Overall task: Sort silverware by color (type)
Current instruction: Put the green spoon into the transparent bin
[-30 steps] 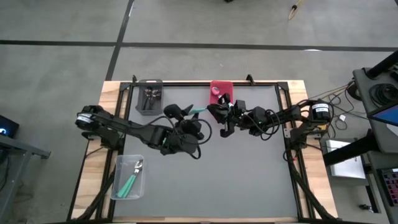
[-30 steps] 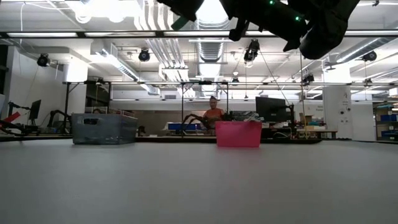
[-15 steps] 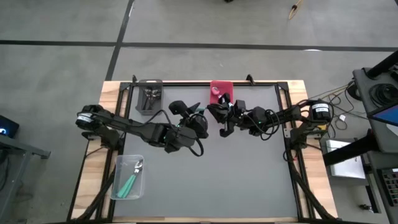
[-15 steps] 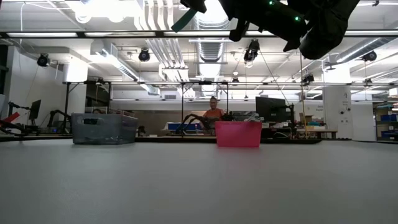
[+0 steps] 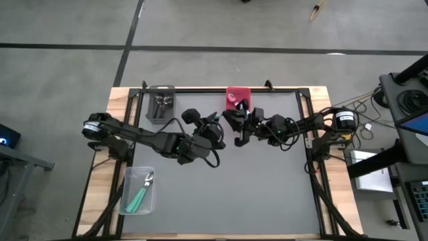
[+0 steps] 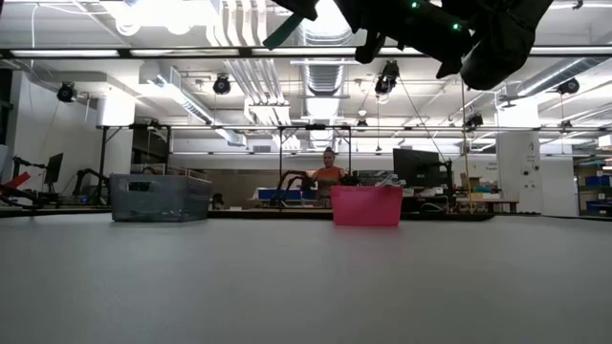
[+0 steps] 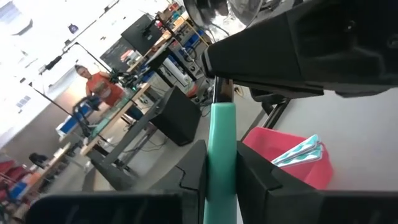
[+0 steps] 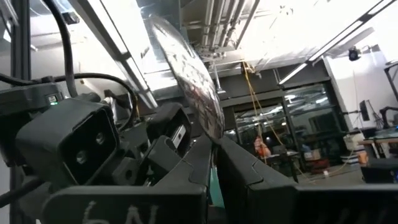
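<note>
One spoon with a shiny bowl (image 8: 186,74) and a teal handle (image 7: 221,143) hangs high above the table's far middle, between both grippers. My right gripper (image 8: 219,149) is shut on it just under the bowl. My left gripper (image 7: 221,158) is shut on the teal handle, facing the right gripper (image 5: 235,125) from the table's left. In the low view the handle's free end (image 6: 282,35) pokes out beside the dark arms at the top edge. My left gripper pinches the teal handle (image 7: 221,124) between its two fingers (image 7: 194,168), which reach along the handle toward the bowl, about level from the table's left. The spoon is clear of the table. My right gripper pinches the spoon's neck (image 8: 214,140), just below the bowl, between its two fingers (image 8: 202,155). The fingers slant upward and the bowl stands out beyond their tips. The teal handle (image 8: 214,183) runs back between them.
A grey bin (image 5: 160,104) with dark spoons stands at the far left. A red bin (image 5: 237,96) with teal-handled spoons (image 7: 298,152) stands at the far middle, just behind the grippers. A clear bin (image 5: 139,191) with teal spoons sits at the near left. A person sits beyond the table (image 6: 328,172).
My left gripper has moved a little toward the right gripper and up, has turned at the wrist, and has shut from partly open onto the spoon's teal handle. My right gripper has kept the spoon in place.
</note>
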Robot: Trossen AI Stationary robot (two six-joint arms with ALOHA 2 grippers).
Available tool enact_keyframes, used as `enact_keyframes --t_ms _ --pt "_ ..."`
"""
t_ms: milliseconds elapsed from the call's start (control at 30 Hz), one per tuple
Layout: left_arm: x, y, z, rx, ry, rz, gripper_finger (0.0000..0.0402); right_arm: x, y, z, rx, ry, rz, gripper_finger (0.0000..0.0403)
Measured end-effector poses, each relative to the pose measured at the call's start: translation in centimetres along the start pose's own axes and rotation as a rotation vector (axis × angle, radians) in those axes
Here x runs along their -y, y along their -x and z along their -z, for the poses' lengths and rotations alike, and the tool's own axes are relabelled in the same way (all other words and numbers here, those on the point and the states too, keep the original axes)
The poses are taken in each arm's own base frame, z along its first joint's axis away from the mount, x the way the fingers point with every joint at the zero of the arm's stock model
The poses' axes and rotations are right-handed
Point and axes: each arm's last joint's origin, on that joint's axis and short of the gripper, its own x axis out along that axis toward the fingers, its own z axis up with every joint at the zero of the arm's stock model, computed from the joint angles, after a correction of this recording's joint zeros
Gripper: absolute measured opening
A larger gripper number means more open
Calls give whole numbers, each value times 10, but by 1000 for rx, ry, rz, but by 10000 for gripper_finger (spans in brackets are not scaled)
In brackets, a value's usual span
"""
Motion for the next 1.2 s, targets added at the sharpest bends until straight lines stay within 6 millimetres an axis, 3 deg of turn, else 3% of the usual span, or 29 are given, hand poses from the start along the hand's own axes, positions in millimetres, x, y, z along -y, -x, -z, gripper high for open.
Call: enact_keyframes --t_ms 267,400,567,700,800,900,1067,1200 --pt "-14 3 -9 12 140 -5 38 6 -1 3 -52 59 29 49" --pt "-21 6 -4 -10 143 18 38 10 -6 2 -92 88 46 77" --pt "-56 18 2 -79 201 107 38 20 -11 -2 -195 168 80 102" --pt "-87 26 9 -267 263 286 38 28 -14 -13 -267 243 107 107" --pt "-116 34 15 -488 372 336 38 34 -13 -21 -312 288 125 103" --pt "-133 45 23 -747 428 368 38 36 -12 -28 -336 318 135 95" --pt "-129 65 25 -956 556 611 38 34 -9 -34 -407 406 118 83" --pt "-117 77 39 -1105 555 562 38 33 -7 -41 -444 428 115 75"
